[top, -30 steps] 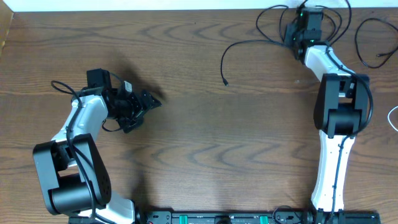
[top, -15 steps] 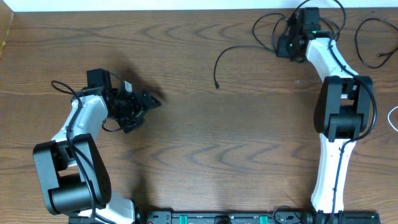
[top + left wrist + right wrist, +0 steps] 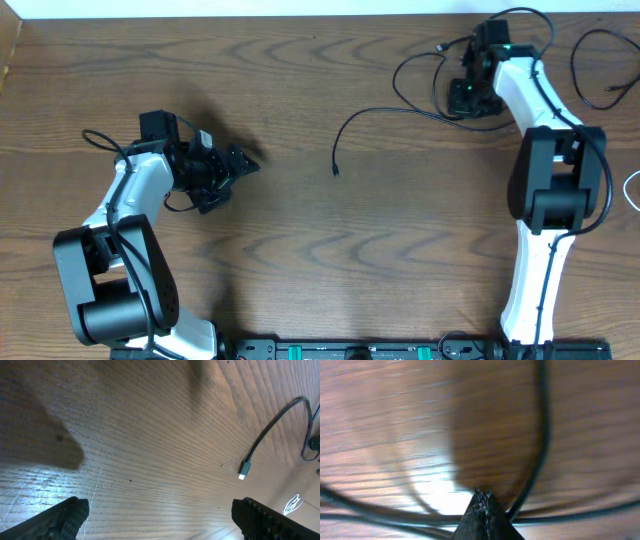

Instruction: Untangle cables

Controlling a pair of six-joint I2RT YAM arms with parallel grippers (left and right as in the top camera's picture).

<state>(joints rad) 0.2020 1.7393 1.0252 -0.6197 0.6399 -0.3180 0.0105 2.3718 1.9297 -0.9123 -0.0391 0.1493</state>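
Now your right gripper (image 3: 462, 98) is clamped on a black cable (image 3: 372, 110), likely to pull it free; your left gripper (image 3: 243, 161) hangs wide, empty.

White arms (image 3: 533, 262), black joints (image 3: 548, 190)
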